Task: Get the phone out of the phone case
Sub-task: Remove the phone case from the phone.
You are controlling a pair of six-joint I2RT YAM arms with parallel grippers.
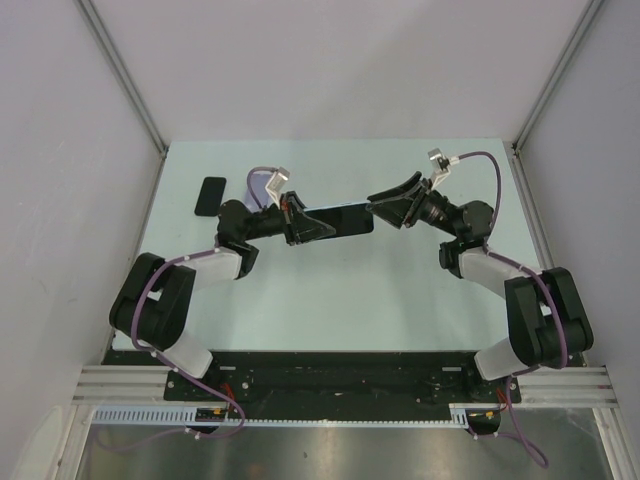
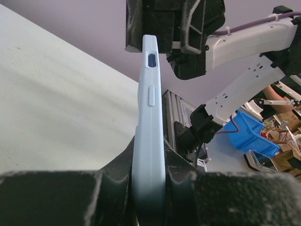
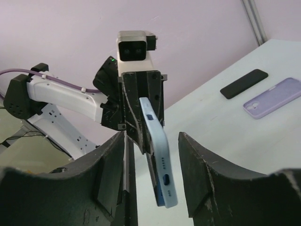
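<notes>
The phone [image 1: 345,218] lies dark screen up inside a light blue phone case [image 2: 149,117], held in the air between the two arms. My left gripper [image 2: 149,157] is shut on one end of the cased phone, a finger pressing each flat face; from above this gripper [image 1: 300,222] sits at the phone's left end. My right gripper [image 3: 151,137] is open, its fingers [image 3: 202,174] straddling the other end without clamping it. There the case [image 3: 160,141] curves a little away from the phone's dark edge [image 3: 155,168]. In the top view, the right gripper [image 1: 385,208] sits at the phone's right end.
A bare black phone [image 3: 244,84] and a lilac case [image 3: 273,98] lie on the pale table [image 1: 330,300] behind the left arm; that black phone [image 1: 211,196] is at the back left. White walls enclose the table on three sides.
</notes>
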